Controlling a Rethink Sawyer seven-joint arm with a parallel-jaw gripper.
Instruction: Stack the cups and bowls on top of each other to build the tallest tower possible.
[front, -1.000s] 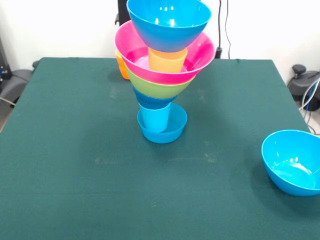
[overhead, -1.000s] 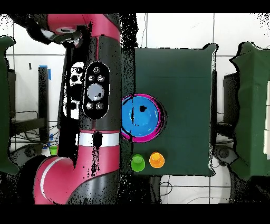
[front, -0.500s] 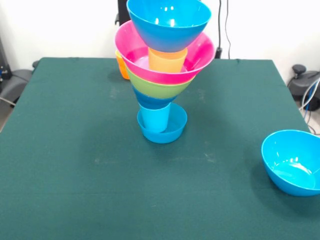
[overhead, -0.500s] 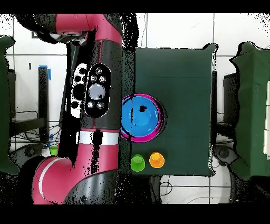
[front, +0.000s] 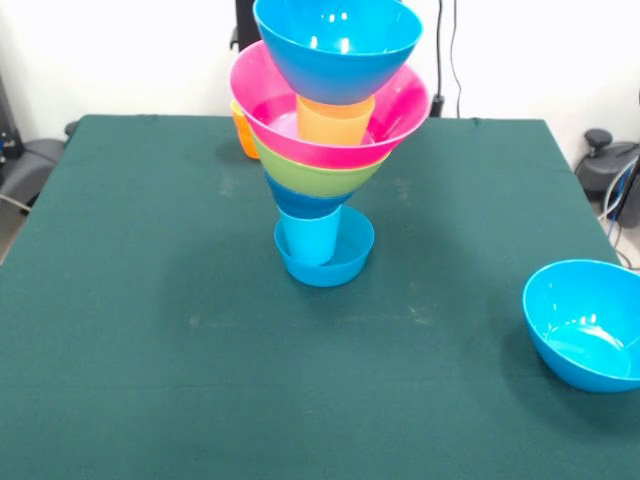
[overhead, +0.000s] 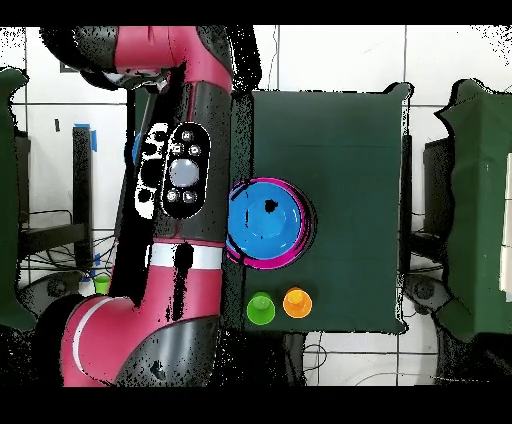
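The tower (front: 325, 150) stands mid-table. From the bottom it is a small blue bowl (front: 345, 262), a light blue cup (front: 308, 237), a blue bowl, a lime green bowl (front: 315, 178), a pink bowl (front: 400, 110), a yellow-orange cup (front: 335, 120) and a large blue bowl (front: 337, 45) on top. From overhead the tower's top bowl (overhead: 265, 222) sits inside the pink rim. The red arm (overhead: 185, 180) lies over the table's left part. Its dark end (overhead: 85, 48) is off the table, and the gripper cannot be made out there.
A loose large blue bowl (front: 585, 325) rests at the table's right edge in the front view. An orange cup (overhead: 297, 302) and a green cup (overhead: 261, 308) stand near the robot-side table edge; the orange cup (front: 243, 135) peeks out behind the tower.
In the overhead view the arm's upper links have shifted slightly, the far end swinging a little to the right. The tower, cups and loose bowl have not moved.
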